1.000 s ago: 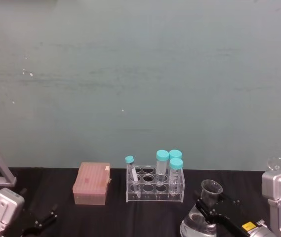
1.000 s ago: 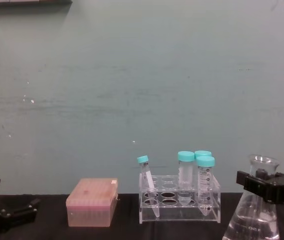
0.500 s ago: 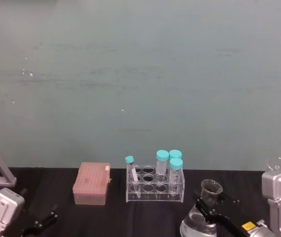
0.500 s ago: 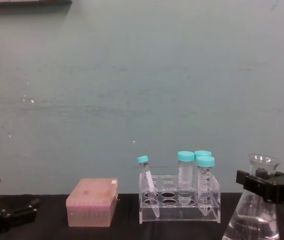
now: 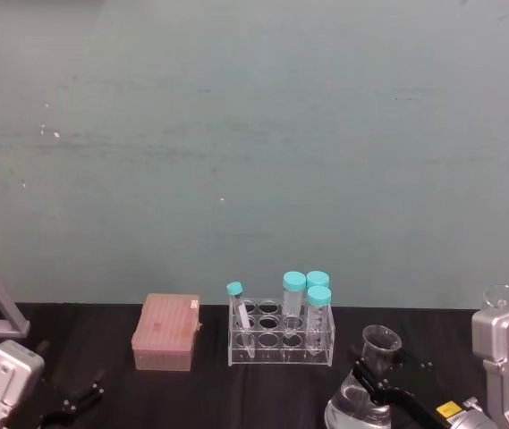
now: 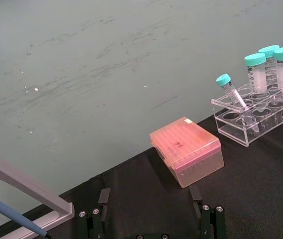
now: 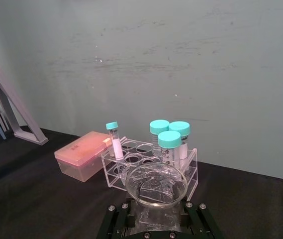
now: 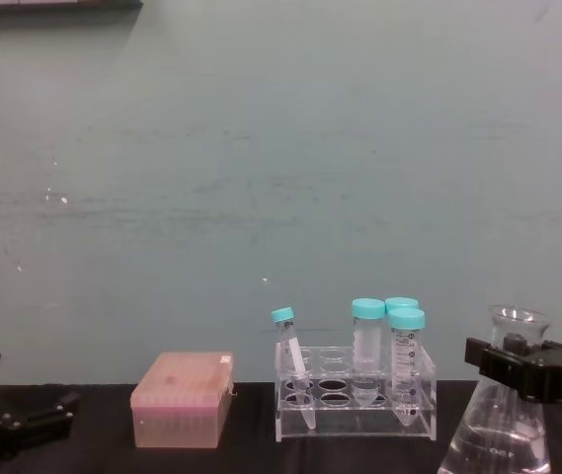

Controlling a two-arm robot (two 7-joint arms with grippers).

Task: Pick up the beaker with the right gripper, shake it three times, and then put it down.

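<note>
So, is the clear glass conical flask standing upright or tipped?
Upright: the clear glass conical flask has its neck vertical, held by the right gripper, and the rim looks level.

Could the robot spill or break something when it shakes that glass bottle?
Maybe. The right claw grips the flask only at its narrow neck, so smooth glass could slip during shaking. The flask is open-topped with what looks like liquid inside, which might splash out. The tube rack with its teal-capped tubes stands close beside the flask, so a wide swing could knock it. The left claw sits far off.
</note>
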